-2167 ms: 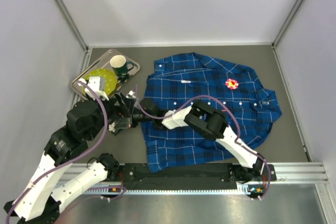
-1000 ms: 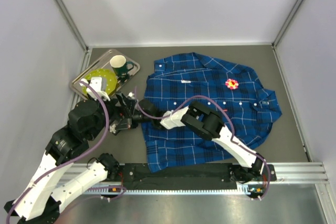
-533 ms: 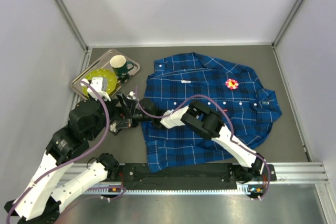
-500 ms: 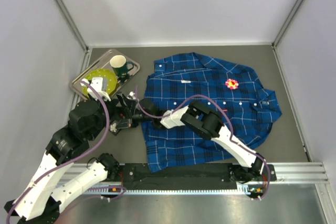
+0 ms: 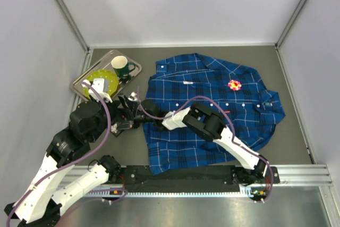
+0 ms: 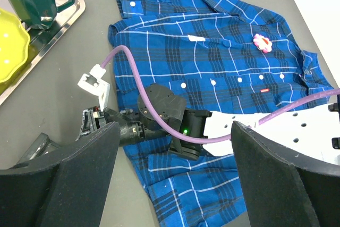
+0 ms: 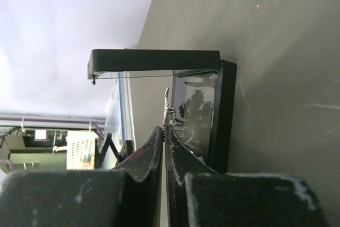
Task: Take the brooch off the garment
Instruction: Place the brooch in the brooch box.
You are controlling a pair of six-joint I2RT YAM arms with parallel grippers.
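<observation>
Right pincer shut, a thin glittery piece held at the tips; garment edge just beside it. Left pincer gaping, empty, facing it. Brooch pinned on the chest, well beyond both. Approach step not begun; next calls for reaching across, pinching the brooch

blue plaid garment, pink brooch, green mug

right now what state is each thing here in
garment: spread flat, front up
brooch: on the garment, not yet removed
left gripper: open, empty
right gripper: shut
black case: lid open
mug: upright on the tray
</observation>
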